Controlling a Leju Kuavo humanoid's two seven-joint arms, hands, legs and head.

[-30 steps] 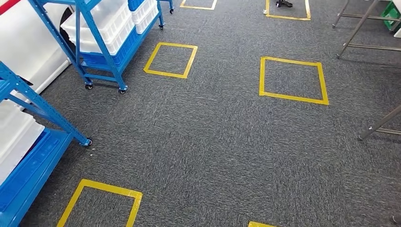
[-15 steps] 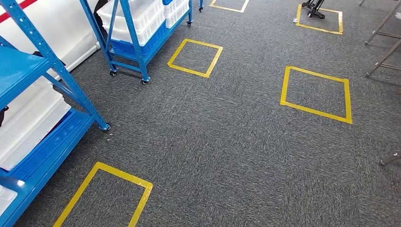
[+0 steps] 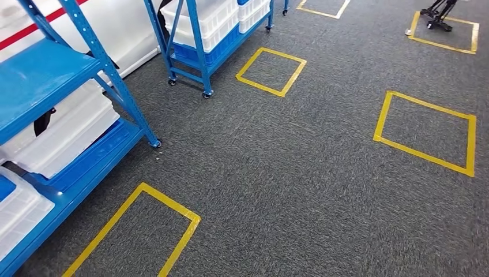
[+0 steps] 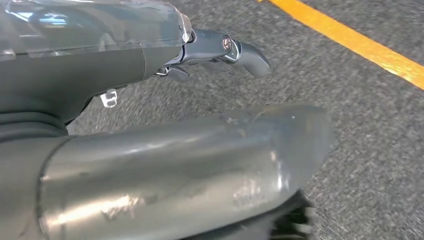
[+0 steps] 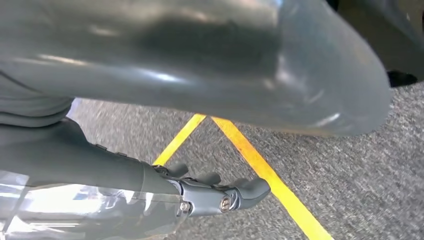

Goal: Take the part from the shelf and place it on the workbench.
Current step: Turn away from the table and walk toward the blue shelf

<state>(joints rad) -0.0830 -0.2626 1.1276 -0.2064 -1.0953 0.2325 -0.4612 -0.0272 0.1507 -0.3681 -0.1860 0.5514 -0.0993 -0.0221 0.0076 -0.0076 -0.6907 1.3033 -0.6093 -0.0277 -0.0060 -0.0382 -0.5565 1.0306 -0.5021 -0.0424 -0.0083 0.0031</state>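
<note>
A blue metal shelf [image 3: 49, 78] on casters stands at left, holding white plastic bins [image 3: 66, 130].

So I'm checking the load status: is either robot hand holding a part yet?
No, the left robot hand and right robot hand hang over carpet with nothing in their fingers.

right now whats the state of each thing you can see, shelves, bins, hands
near blue shelf: standing on the carpet, white bins on its lower levels
white bins: stacked, resting on the near shelf
far blue shelf: on castors, loaded with white bins
left hand: holds nothing, hangs over the carpet
right hand: holds nothing, hangs over a yellow tape line
</note>
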